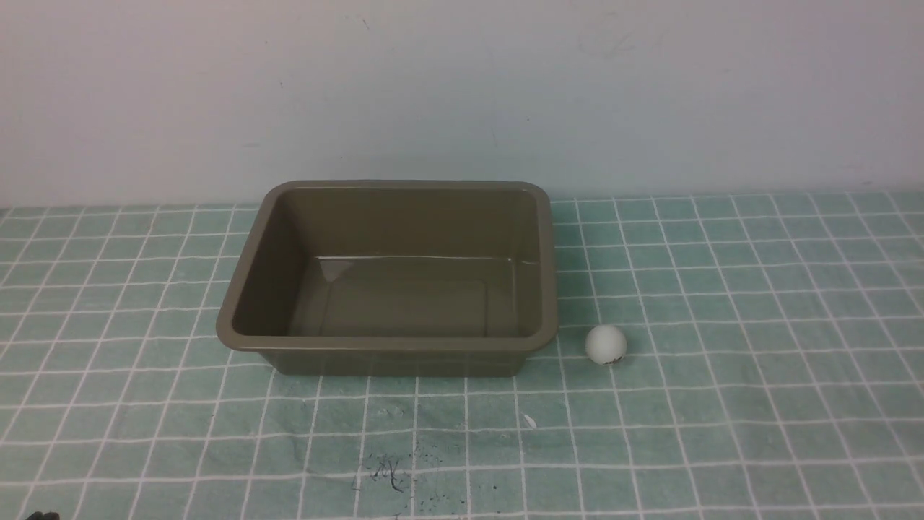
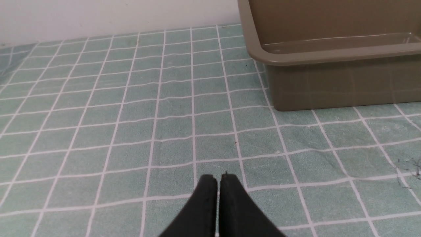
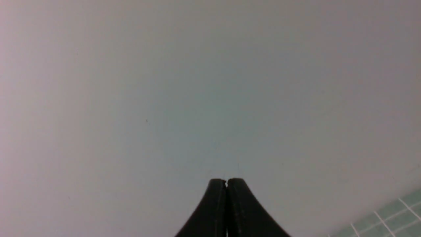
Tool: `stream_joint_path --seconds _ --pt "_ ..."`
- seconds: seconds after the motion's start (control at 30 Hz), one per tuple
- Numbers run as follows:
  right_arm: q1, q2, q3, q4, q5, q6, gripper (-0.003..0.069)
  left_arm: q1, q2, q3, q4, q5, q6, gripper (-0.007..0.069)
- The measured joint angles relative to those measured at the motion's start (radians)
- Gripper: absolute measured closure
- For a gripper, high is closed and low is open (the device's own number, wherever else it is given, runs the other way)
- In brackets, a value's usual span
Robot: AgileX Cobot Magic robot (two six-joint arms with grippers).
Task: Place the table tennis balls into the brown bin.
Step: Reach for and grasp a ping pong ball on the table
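The brown bin (image 1: 245, 282) sits in the middle of the table and holds nothing. One white table tennis ball (image 1: 606, 344) with a small dark mark rests on the cloth just right of the bin's near right corner. Only a dark tip of my left arm shows in the front view, at the bottom left corner. In the left wrist view my left gripper (image 2: 218, 179) is shut with nothing in it, low over the cloth, with the brown bin (image 2: 329, 56) ahead and to one side. My right gripper (image 3: 227, 181) is shut and empty, pointed at the bare wall. The ball is out of both wrist views.
A green cloth with a white grid (image 1: 758, 404) covers the table up to a plain pale wall (image 1: 462, 87). Dark scribble marks (image 1: 390, 473) lie on the cloth in front of the bin. A small white fleck (image 1: 529, 421) lies near them.
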Motion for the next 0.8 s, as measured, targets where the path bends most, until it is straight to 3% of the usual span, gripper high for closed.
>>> stream_joint_path --seconds 0.1,0.23,0.37,0.4,0.43,0.6,0.67,0.8 --pt "0.000 0.174 -0.187 -0.074 0.286 -0.028 0.0672 0.000 0.000 0.000 0.000 0.000 0.000 0.0629" --pt "0.000 0.496 -0.423 -0.060 0.652 -0.210 0.0672 0.000 0.000 0.000 0.000 0.000 0.000 0.0629" --pt "0.000 0.764 -0.562 0.041 0.805 -0.396 0.0670 0.000 0.000 0.000 0.000 0.000 0.000 0.0629" --pt "0.000 0.764 -0.568 0.048 0.808 -0.396 0.0669 0.000 0.000 0.000 0.000 0.000 0.000 0.0629" --pt "0.000 0.870 -0.620 0.115 0.827 -0.481 0.0660 0.000 0.000 0.000 0.000 0.000 0.000 0.0629" --pt "0.009 1.054 -0.710 0.268 0.795 -0.662 0.0603 0.000 0.000 0.000 0.000 0.000 0.000 0.0629" --pt "0.047 1.148 -0.757 0.302 0.757 -0.733 0.0544 0.000 0.000 0.000 0.000 0.000 0.000 0.0629" --pt "0.159 1.286 -0.836 0.292 0.702 -0.763 0.0407 0.000 0.000 0.000 0.001 0.000 0.000 0.0629"
